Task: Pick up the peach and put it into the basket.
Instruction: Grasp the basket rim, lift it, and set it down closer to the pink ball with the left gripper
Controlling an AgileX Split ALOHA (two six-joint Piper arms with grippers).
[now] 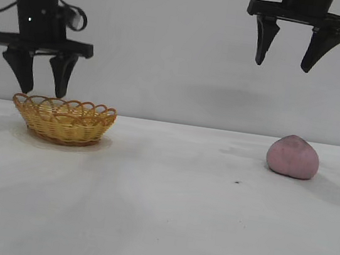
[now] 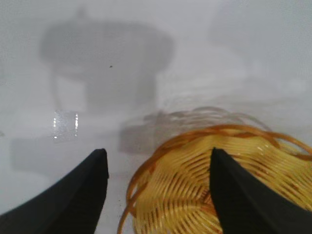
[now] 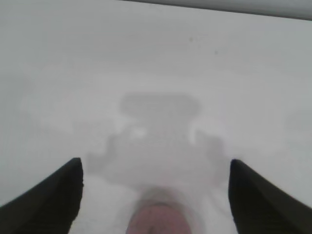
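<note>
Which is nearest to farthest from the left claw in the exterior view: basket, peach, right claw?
1. basket: directly under the left claw, at the table's left.
2. right claw: raised, upper right.
3. peach: on the table, far right, slightly beyond.

Black arms, black tapered jaws, looped black cable (image 1: 76,18).

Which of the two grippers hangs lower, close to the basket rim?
The left gripper: its open jaws hang just above the basket rim. The right gripper is far higher, above the peach.
</note>
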